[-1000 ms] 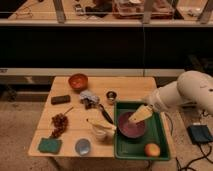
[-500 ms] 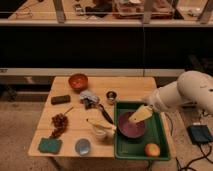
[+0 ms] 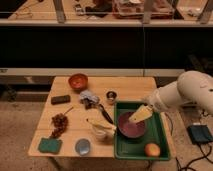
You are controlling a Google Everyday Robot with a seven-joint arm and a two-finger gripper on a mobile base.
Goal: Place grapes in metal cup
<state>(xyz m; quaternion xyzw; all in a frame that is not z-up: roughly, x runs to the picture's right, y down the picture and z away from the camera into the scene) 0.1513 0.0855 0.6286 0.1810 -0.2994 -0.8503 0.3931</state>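
Wooden surface [image 3: 131, 86] stands before a dark shelf front, with a green tray [image 3: 159, 132] on its right part. The claw [image 3: 139, 115] hangs over the purple bowl [image 3: 131, 126] in that tray, spread wide and holding nothing. The grapes [image 3: 59, 122] lie untouched near the surface's left edge, well apart from the claw. The metal cup [image 3: 111, 95] stands upright near the middle, just beyond the tray's far left corner. By my reading the reach for the fruit is not yet begun. The next move calls for crossing leftward past the white cup [image 3: 100, 132], then coming down over the bunch.
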